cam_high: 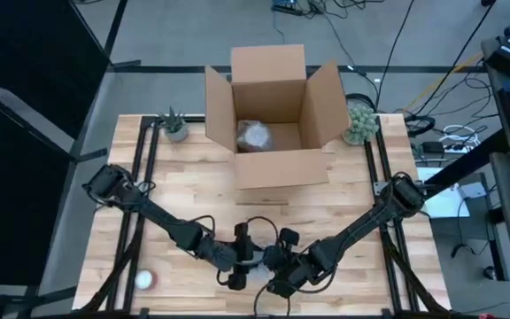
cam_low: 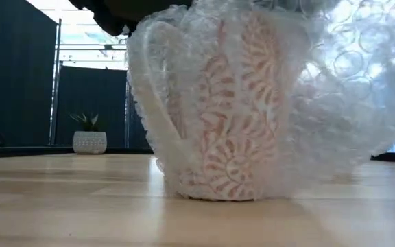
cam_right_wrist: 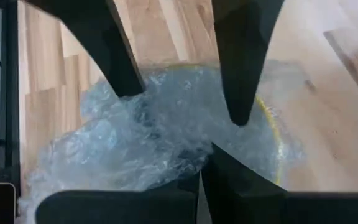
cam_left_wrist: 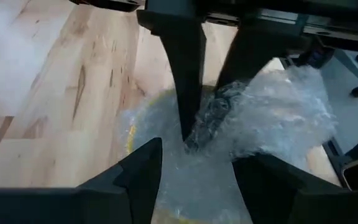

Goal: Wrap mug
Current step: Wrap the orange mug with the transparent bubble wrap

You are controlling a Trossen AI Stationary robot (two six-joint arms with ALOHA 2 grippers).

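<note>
From the left gripper (cam_high: 243, 260), fingers parted above the wrap, the upright white mug with red fern pattern (cam_low: 228, 110) under clear bubble wrap (cam_low: 352, 96) lies at three o'clock, the right gripper (cam_high: 277, 266), closed on the wrap, just past it.

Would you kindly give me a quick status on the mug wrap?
Both end effectors, left and right, at the mug. Bubble wrap around it, loose on one side. Nothing in the way.
</note>
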